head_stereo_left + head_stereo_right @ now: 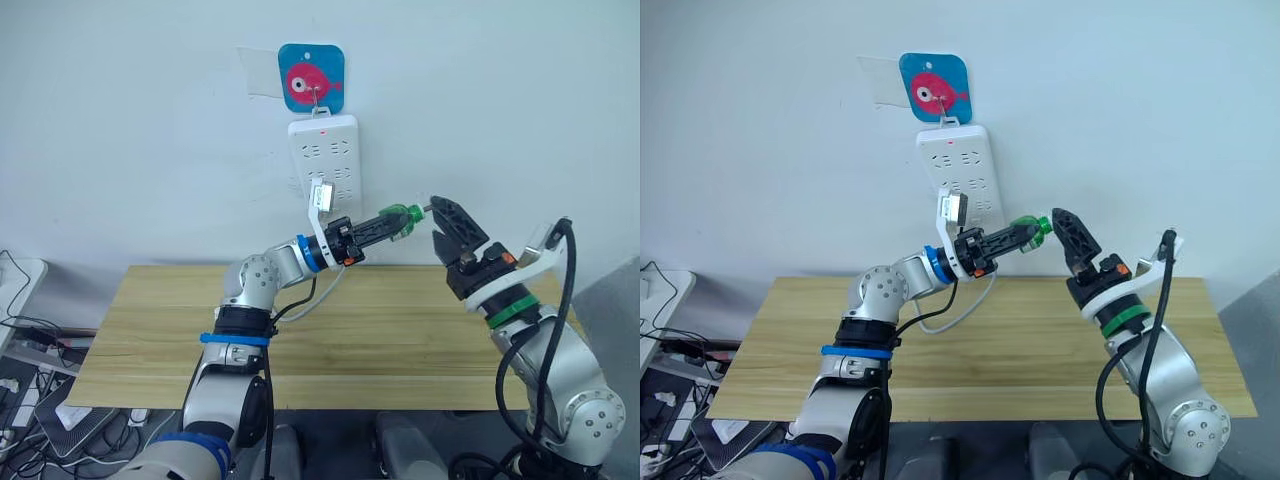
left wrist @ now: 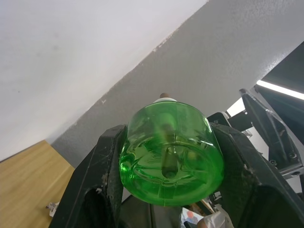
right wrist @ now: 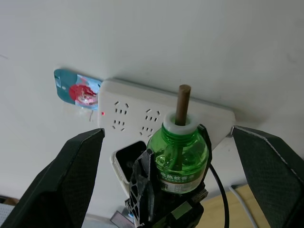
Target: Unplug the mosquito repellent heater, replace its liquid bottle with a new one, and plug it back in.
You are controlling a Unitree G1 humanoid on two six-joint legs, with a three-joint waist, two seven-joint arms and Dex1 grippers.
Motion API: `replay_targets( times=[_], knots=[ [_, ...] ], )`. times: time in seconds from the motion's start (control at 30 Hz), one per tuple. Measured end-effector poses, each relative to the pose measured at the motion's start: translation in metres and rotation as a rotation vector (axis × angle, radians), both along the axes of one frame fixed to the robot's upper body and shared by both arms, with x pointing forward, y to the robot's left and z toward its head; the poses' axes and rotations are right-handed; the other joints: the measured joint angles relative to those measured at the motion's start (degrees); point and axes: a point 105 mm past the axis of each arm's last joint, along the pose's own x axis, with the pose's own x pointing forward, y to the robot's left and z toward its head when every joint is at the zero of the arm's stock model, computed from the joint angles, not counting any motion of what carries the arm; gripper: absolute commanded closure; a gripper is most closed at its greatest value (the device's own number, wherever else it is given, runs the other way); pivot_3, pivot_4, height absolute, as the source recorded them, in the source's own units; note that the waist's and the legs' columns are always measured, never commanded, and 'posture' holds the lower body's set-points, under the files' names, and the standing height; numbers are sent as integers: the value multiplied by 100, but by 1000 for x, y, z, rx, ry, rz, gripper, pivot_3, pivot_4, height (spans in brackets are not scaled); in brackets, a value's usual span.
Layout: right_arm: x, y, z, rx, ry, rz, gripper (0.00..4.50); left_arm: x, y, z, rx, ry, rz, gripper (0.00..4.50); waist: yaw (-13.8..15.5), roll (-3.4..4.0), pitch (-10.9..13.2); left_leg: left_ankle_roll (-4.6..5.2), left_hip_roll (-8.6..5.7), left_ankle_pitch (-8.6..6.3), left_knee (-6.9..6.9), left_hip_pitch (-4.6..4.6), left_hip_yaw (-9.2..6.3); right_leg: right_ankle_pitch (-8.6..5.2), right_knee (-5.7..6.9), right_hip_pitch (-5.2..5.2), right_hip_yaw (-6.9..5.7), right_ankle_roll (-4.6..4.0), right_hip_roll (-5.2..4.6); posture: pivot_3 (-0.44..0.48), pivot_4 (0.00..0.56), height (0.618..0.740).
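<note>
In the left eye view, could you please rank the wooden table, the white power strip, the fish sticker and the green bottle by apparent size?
1. Wooden table
2. White power strip
3. Fish sticker
4. Green bottle, held by the left gripper

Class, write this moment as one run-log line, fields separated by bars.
left pincer: shut on green liquid bottle | right pincer: open beside bottle | power strip: on wall, light lit | bottle wick: exposed

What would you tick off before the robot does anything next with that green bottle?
1. Left gripper clamped on the green bottle: ok.
2. Brown wick standing intact in the bottle's neck: ok.
3. Right gripper open, ready beside the bottle: ok.
4. Power strip on the wall, red light on: ok.
5. Heater located: cannot tell.
6. Wooden table below: ok.
</note>
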Motion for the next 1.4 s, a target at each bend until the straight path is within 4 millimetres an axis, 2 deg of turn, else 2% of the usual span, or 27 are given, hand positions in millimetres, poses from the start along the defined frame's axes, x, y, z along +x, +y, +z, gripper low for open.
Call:
replay_targets(
  times=[0.27, 0.3, 0.4, 0.57, 0.67, 0.7, 0.77, 0.83, 1.0, 1.13, 1.27, 1.4],
  knots=[
    [12, 5, -2, -1, -1, -21, 31, -6, -3, -5, 6, 4, -14, 2235, 27, 0, 0, 0, 0, 0, 0, -1, 0, 0, 0, 0, 0, 0, -1, -75, 139, 740],
    [12, 5, -2, 1, -2, -22, 192, -6, -3, -5, 6, 4, -14, 2235, 29, 0, 0, 0, 0, 0, 0, -1, 0, 0, 0, 0, 0, 0, -1, -76, 139, 740],
    [12, 6, -1, 0, -6, -22, 972, -6, -3, -5, 6, 3, -14, 2235, 30, 0, 0, 0, 0, 0, 1, 0, 0, 0, 0, 0, 0, 0, -1, -77, 139, 740],
    [12, 7, -3, -27, -6, -11, 2730, -7, -3, -4, 1, -3, -20, 2235, 31, 0, 0, 0, 0, 0, 1, 0, 1, 0, 0, 0, 1, 0, -1, -78, 138, 740],
    [13, 6, -3, -24, -9, -9, 3544, -8, -3, -2, -11, -14, -31, 2235, 34, -1, -1, 0, 0, 0, 1, 1, 0, 0, 0, 1, 0, 0, -1, -79, 138, 740],
    [13, 7, -3, -25, -9, -6, 3677, -8, -3, -2, -12, -15, -32, 2235, 33, -1, -1, 0, 0, 0, 1, 1, 0, 0, 0, 1, 0, 0, -1, -79, 138, 740],
    [13, 7, -3, -23, -10, -4, 3666, -8, -3, -2, -12, -16, -32, 2235, 34, -1, -1, 0, 0, 0, 1, 1, 0, 0, 0, 1, 0, 0, -1, -79, 138, 740],
    [13, 7, -3, -23, -11, -2, 3666, -8, -3, -2, -10, -16, -32, 1487, 34, -2, -1, 0, 0, 0, 1, 0, 0, 0, 0, 1, 1, 0, -1, -78, 137, 740],
    [12, 11, -4, -28, -17, 17, 3666, -11, -4, -4, 4, -19, -60, 20, 38, -1, -1, 0, 0, 0, 1, 0, 0, 0, -1, 1, 0, 0, -1, -74, 135, 740],
    [12, 3, -11, -57, -9, -4, 3666, -11, 1, -11, 74, -70, -66, 0, 42, -2, -1, 0, 0, 0, 0, 2, 0, 0, 0, 1, -1, 0, 0, -67, 134, 740],
    [22, -36, -37, -243, 16, -156, 3666, -8, 14, -30, 252, -213, -54, 0, 94, -1, -1, 0, -4, 0, 0, 2, 4, 0, -4, 1, 2, 0, -1, -56, 131, 740],
    [37, -75, -77, -791, -23, -300, 3666, -11, 19, -55, 414, -407, -76, 0, 162, 1, -5, 0, -7, 0, 0, 7, 6, 0, -7, 1, 2, 0, -1, -49, 126, 740]
  ],
)
